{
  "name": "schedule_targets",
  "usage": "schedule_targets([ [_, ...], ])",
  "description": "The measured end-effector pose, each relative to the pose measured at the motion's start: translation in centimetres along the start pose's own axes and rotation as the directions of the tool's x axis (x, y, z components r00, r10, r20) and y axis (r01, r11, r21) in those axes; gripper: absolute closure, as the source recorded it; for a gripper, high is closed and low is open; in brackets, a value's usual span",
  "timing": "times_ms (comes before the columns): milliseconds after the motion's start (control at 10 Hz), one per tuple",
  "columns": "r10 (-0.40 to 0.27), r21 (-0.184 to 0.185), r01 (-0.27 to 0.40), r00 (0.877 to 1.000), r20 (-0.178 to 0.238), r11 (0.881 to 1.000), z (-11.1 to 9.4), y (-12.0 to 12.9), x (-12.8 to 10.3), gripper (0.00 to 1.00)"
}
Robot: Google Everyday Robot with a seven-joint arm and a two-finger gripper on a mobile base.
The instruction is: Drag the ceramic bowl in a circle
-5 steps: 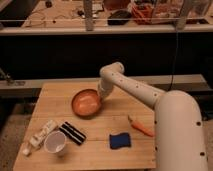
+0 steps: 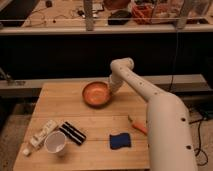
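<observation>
The ceramic bowl (image 2: 95, 93) is round, shallow and glossy orange-brown. It sits on the wooden table (image 2: 57, 106) toward the far middle. My gripper (image 2: 111, 89) is at the end of the white arm (image 2: 150, 100), which reaches in from the lower right. The gripper is down at the bowl's right rim and seems to touch it; the contact itself is hidden by the wrist.
A white cup (image 2: 55, 143) stands at the front left, with a white packet (image 2: 41, 135) to its left and a black striped object (image 2: 73, 133) to its right. A blue sponge (image 2: 120, 141) and an orange object (image 2: 137, 125) lie front right, near the arm.
The bowl has slid to the right and a little toward the far edge, with the gripper staying at its right rim. The arm's elbow has shifted left.
</observation>
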Motion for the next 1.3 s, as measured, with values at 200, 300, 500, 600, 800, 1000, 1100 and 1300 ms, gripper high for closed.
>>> schedule_targets([
  [200,0.08,-0.018,-0.081,0.997,-0.019,0.997,-1.4,4.9,-1.8,1.0],
  [300,0.096,-0.03,-0.097,0.995,-0.031,0.995,-2.3,6.8,-2.9,1.0],
  [500,0.09,-0.037,-0.091,0.995,-0.037,0.995,-3.2,7.5,-6.3,1.0],
  [600,0.085,-0.041,-0.087,0.996,-0.038,0.995,-3.5,7.5,-8.1,1.0],
  [800,0.054,-0.037,-0.055,0.998,-0.04,0.998,-3.7,5.6,-13.5,1.0],
  [1000,-0.005,-0.037,0.003,0.999,-0.045,0.999,-3.8,3.1,-17.2,1.0],
  [1100,-0.076,-0.029,0.075,0.996,-0.043,0.997,-3.5,0.2,-18.6,1.0],
  [1300,-0.163,-0.017,0.163,0.986,-0.044,0.987,-2.9,-3.2,-18.8,1.0],
])
